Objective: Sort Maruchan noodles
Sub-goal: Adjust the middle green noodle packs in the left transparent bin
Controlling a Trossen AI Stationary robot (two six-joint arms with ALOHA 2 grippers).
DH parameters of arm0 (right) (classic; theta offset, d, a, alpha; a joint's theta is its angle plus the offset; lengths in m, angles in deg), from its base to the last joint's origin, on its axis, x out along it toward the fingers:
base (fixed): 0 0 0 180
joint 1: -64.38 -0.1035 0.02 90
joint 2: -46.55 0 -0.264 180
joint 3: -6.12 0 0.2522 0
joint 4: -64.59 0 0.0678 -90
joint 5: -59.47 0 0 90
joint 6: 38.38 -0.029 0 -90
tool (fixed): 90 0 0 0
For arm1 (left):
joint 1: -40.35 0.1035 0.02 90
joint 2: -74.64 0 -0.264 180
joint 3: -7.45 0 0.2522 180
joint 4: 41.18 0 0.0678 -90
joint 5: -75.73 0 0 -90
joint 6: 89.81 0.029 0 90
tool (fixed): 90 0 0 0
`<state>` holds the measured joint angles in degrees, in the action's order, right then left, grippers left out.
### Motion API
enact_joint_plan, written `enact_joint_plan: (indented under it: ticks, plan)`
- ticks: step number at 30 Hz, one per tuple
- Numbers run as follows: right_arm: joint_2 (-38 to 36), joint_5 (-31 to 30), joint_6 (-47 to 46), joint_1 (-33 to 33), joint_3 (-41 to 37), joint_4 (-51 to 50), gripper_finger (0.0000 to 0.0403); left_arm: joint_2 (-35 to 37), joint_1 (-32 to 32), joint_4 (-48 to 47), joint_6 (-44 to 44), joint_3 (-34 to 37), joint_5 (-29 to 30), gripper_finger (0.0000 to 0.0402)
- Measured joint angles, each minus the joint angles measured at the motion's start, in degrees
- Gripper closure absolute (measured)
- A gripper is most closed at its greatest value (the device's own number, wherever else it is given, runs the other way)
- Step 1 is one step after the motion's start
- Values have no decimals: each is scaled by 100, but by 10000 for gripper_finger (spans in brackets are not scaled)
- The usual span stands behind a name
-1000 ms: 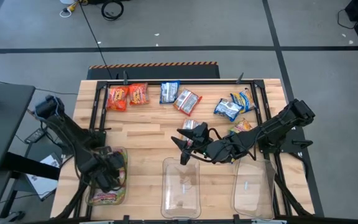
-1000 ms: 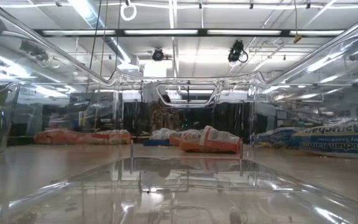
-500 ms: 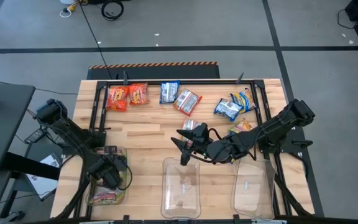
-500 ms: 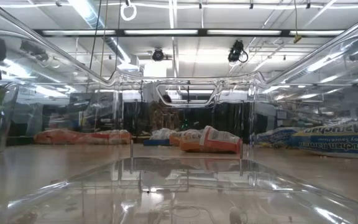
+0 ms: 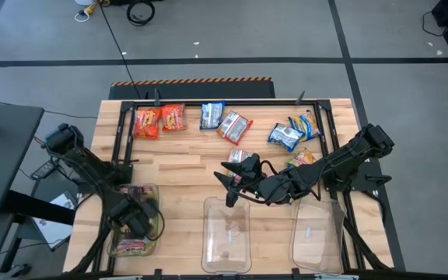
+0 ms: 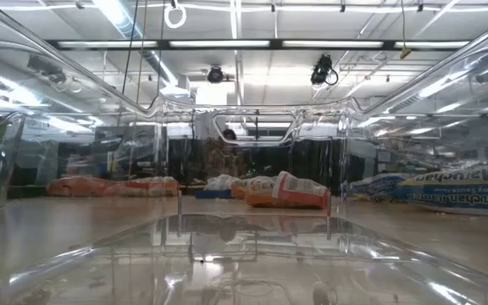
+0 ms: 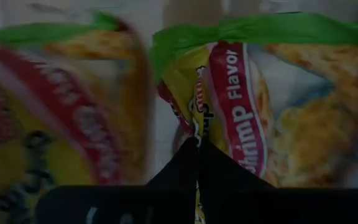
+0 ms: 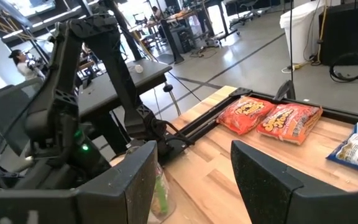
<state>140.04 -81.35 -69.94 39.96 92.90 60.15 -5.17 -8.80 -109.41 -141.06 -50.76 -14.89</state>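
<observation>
Three clear bins (image 5: 226,233); two orange-red packets (image 5: 159,121); three blue-and-yellow packets (image 5: 286,137); two arms.

orange-red packets (image 5: 159,120), blue-and-yellow packets (image 5: 294,130), green-yellow shrimp packet (image 7: 229,99)

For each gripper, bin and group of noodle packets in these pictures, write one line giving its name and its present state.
Left gripper: over the left bin, fingers shut together.
Right gripper: open, empty, above the table near the middle bin.
Left bin: holds green-yellow packets.
Middle bin: no packets inside.
Right bin: no packets inside.
Orange-red packets: lying flat at the far edge, unsorted.
Blue-and-yellow packets: lying loose on the table, unsorted.
</observation>
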Motion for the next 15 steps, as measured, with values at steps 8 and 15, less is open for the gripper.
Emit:
enact_joint_plan:
  ticks: [8,15]
  plan:
    - [0,-2,23,0,0,-2,192,7,-271,-245,593,-935,-87,399]
    - [0,0,23,0,0,-2,192,9,-523,110,167,-1116,-944,400]
